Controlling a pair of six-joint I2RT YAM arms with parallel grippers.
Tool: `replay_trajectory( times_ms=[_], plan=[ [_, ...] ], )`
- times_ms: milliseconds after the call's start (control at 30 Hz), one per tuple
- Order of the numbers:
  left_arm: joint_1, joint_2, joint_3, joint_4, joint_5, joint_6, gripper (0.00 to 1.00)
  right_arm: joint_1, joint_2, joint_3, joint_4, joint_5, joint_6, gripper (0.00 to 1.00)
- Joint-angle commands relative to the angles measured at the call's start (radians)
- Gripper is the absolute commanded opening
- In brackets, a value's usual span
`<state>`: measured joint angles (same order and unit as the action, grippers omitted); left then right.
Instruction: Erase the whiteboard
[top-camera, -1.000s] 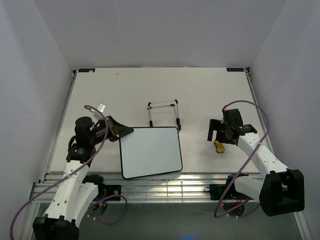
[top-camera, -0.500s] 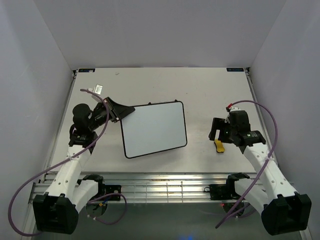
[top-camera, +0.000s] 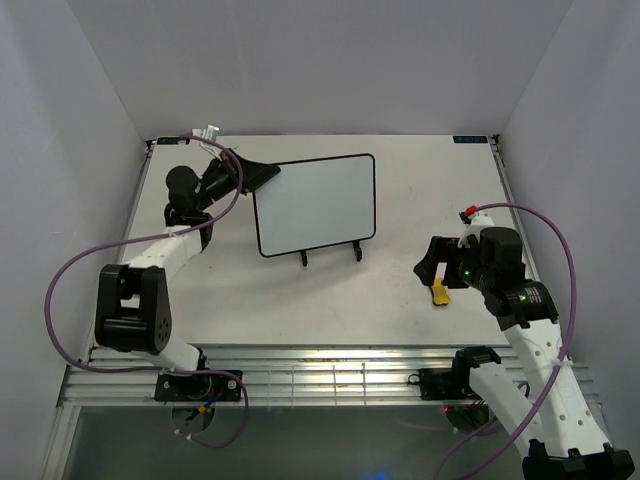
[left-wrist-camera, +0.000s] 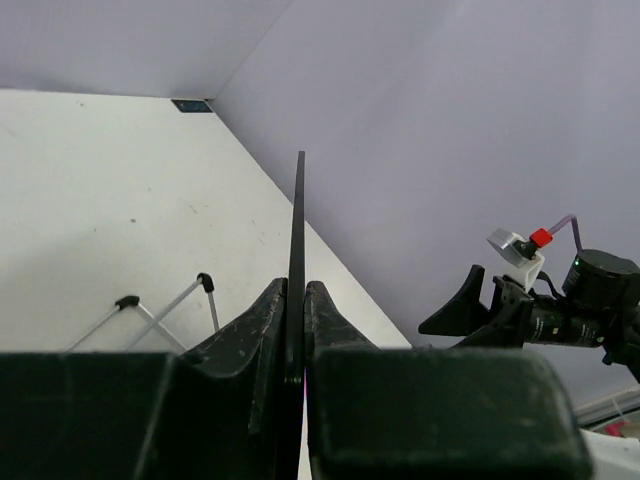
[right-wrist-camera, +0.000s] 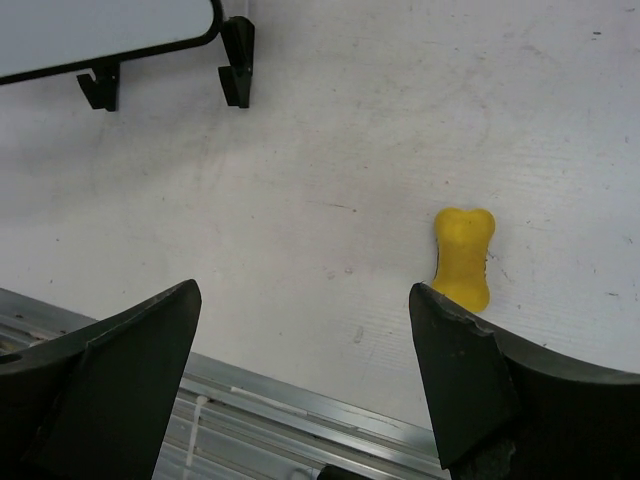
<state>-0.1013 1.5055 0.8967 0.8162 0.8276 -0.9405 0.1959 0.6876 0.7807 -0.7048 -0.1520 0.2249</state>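
The whiteboard (top-camera: 315, 205) is blank white with a thin black frame. It is held upright in the air above the wire stand, whose black feet (top-camera: 330, 255) show below it. My left gripper (top-camera: 258, 177) is shut on the board's left edge. In the left wrist view the board (left-wrist-camera: 297, 225) is edge-on between the fingers. My right gripper (top-camera: 436, 266) is open and empty, raised above the table. The yellow eraser (top-camera: 438, 294) lies on the table just below it. In the right wrist view the eraser (right-wrist-camera: 463, 256) lies near the right finger, and the board's lower edge (right-wrist-camera: 100, 40) is at top left.
The wire stand's legs (left-wrist-camera: 160, 310) show in the left wrist view. The table's metal front rail (top-camera: 330, 365) runs along the near edge. White walls close in the table on the left, right and back.
My left gripper has carried the whiteboard up and away from the table's front and is bringing it to the wire stand. My right gripper has drawn back slightly, still open.
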Motion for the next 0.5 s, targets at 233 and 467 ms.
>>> replay_trajectory(
  times_ms=[233,467],
  plan=[
    [-0.001,0.261,0.261,0.288,0.137,-0.014,0.0,-0.004,-0.014,0.034,-0.025,-0.095,-0.064,0.9],
    [-0.003,0.415,0.349,0.373,0.171,-0.104,0.0,-0.003,-0.008,0.028,-0.028,-0.087,-0.079,0.9]
  ],
)
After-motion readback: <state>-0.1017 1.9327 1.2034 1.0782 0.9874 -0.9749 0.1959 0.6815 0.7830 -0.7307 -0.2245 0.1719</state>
